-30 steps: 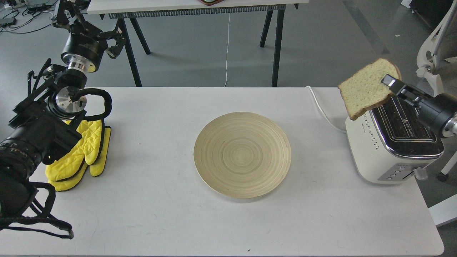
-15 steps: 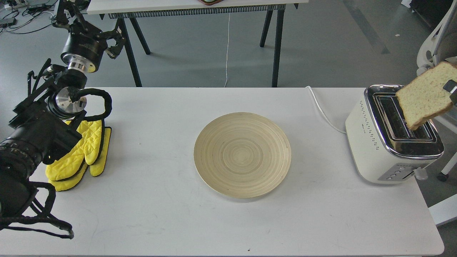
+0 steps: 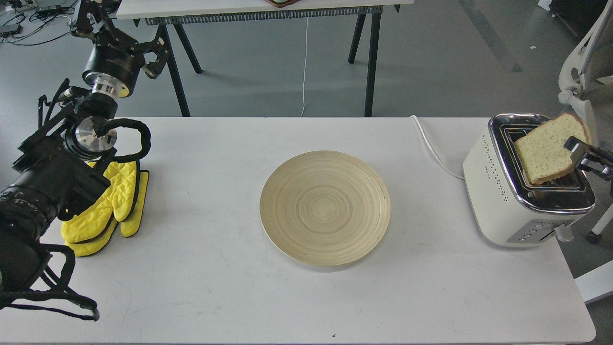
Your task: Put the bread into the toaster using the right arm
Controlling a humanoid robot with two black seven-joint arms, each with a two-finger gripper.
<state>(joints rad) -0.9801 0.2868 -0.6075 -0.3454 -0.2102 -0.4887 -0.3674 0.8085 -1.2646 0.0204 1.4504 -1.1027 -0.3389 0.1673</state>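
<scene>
White surface (image 3: 215, 268), far right: right end effector (image 3: 574, 149) grasping bread (image 3: 543, 152), tilted, lower edge entering toaster (image 3: 503, 191) slot.

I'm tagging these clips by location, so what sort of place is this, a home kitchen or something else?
Probably a robotics lab or workshop, not a home kitchen. The toaster and plate sit on a plain white table, with a bare grey floor, a trestle workbench and loose cables behind.
</scene>
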